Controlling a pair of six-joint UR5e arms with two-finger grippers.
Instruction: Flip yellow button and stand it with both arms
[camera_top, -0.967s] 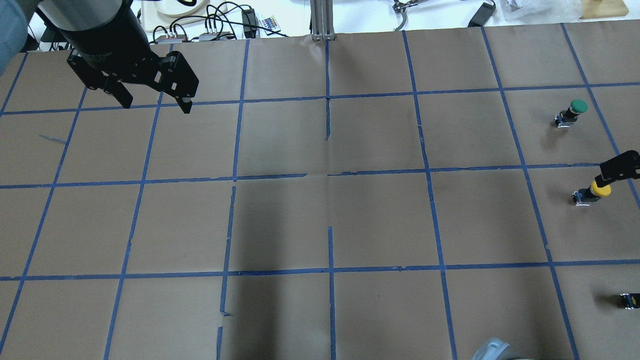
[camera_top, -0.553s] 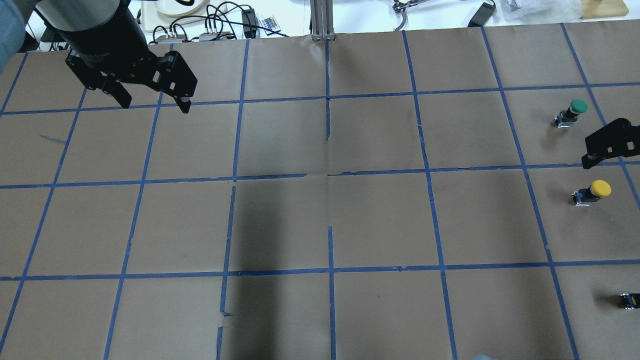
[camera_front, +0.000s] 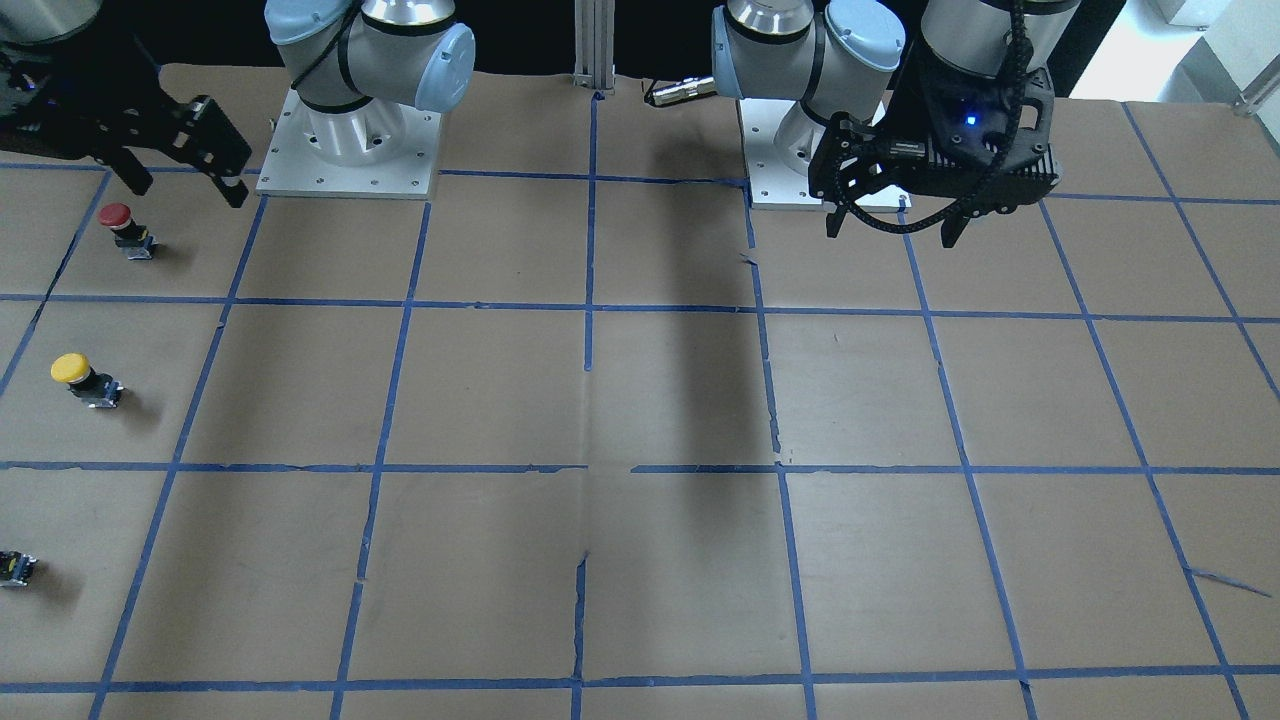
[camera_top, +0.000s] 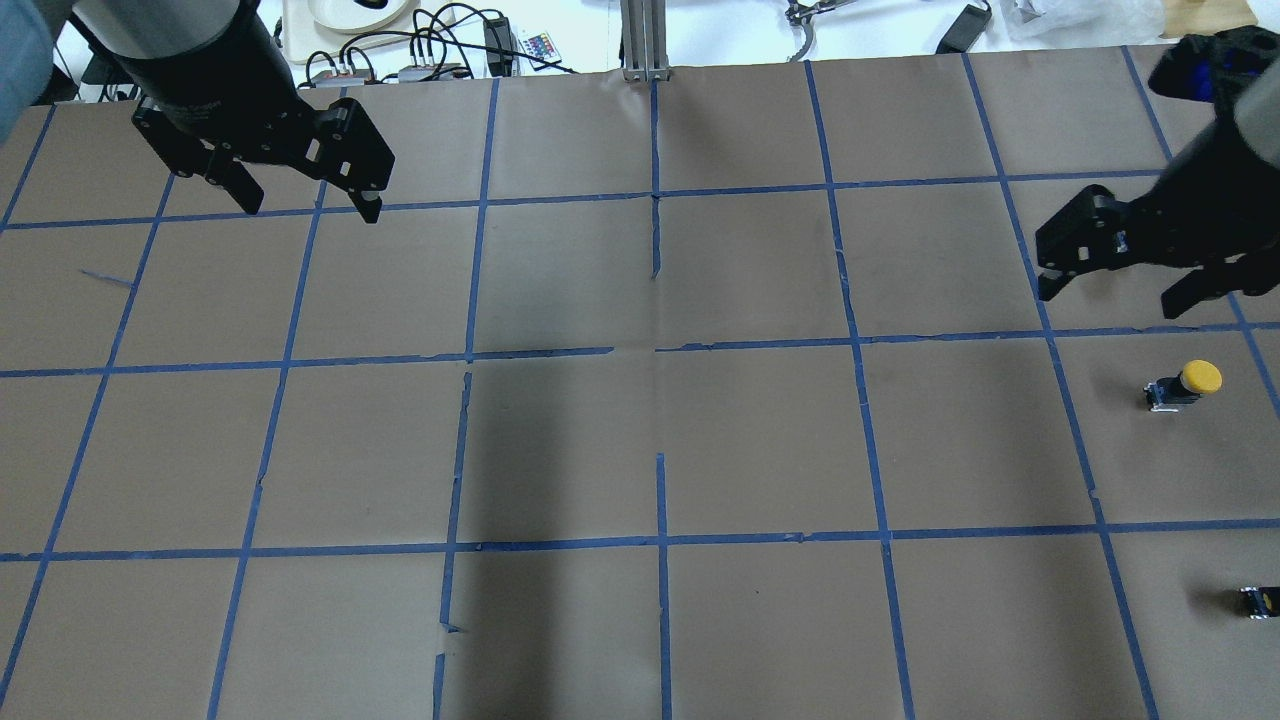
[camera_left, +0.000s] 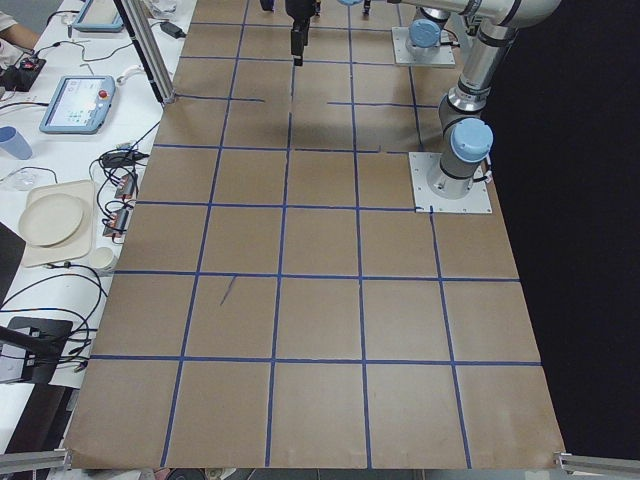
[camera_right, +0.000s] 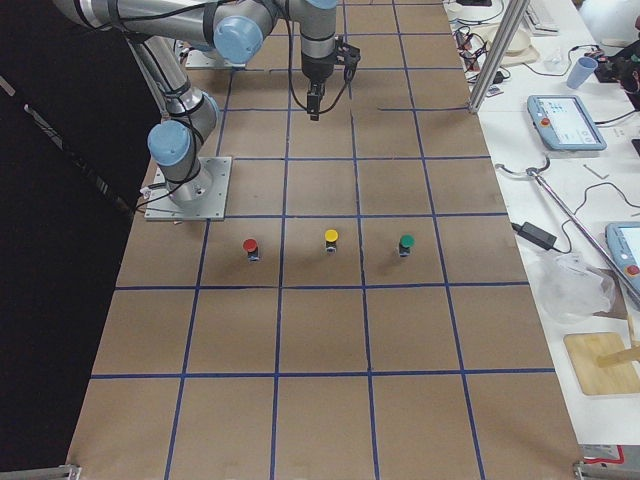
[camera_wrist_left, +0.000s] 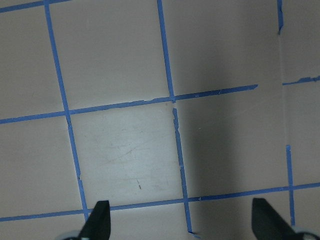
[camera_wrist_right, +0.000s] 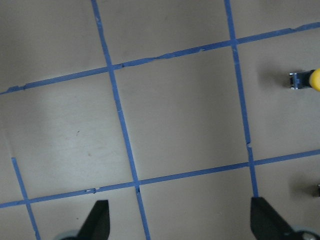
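Note:
The yellow button (camera_top: 1187, 384) stands cap-up on its black and silver body near the table's right edge; it also shows in the front view (camera_front: 78, 374), the right side view (camera_right: 331, 240), and cut off at the edge of the right wrist view (camera_wrist_right: 306, 80). My right gripper (camera_top: 1108, 300) is open and empty, raised above the table just beyond the button; in the front view (camera_front: 188, 192) it hangs over the red button. My left gripper (camera_top: 311, 212) is open and empty, high over the far left of the table, also seen in the front view (camera_front: 890, 232).
A red button (camera_front: 118, 222) and a green button (camera_right: 405, 243) stand either side of the yellow one. A black button body (camera_top: 1258, 601) is cut by the frame edge. Cables and gear (camera_top: 440, 50) and a metal post (camera_top: 645, 40) lie beyond the far edge.
My right gripper has drawn away from the yellow button's cap, rising and moving farther out, and now hides the green button in the overhead view. The button stays put. The left arm barely moved.

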